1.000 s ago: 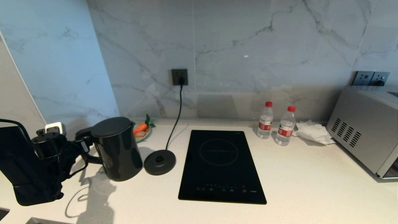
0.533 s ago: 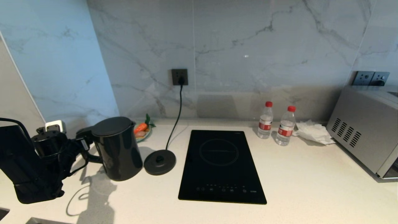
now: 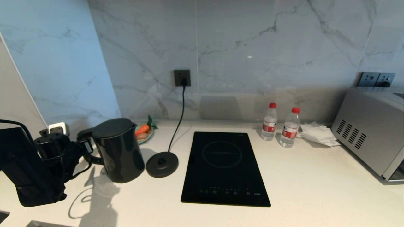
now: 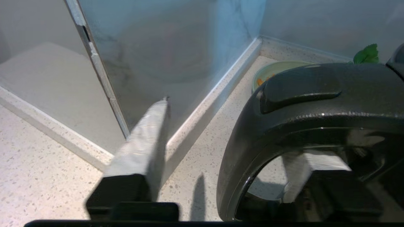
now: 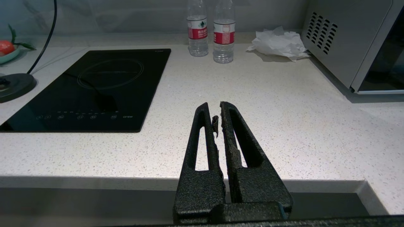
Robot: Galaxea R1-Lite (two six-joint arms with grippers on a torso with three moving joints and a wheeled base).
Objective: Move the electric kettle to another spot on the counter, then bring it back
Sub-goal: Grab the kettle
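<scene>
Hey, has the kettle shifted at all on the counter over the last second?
No. The electric kettle stands in the same spot on the counter, just left of the round base disc, with the same gap between them.

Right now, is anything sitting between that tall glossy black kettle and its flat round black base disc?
Nothing visible. The electric kettle stands on the counter beside the base disc, with only bare worktop between; the left gripper straddles its handle.

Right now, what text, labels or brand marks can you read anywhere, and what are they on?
Nothing reads for certain.
Water bottles: red and white labels, print too small to read.
Induction hob: small white mark beside the touch icons at its front edge, too blurred to read.
Electric kettle: no lettering visible.
</scene>
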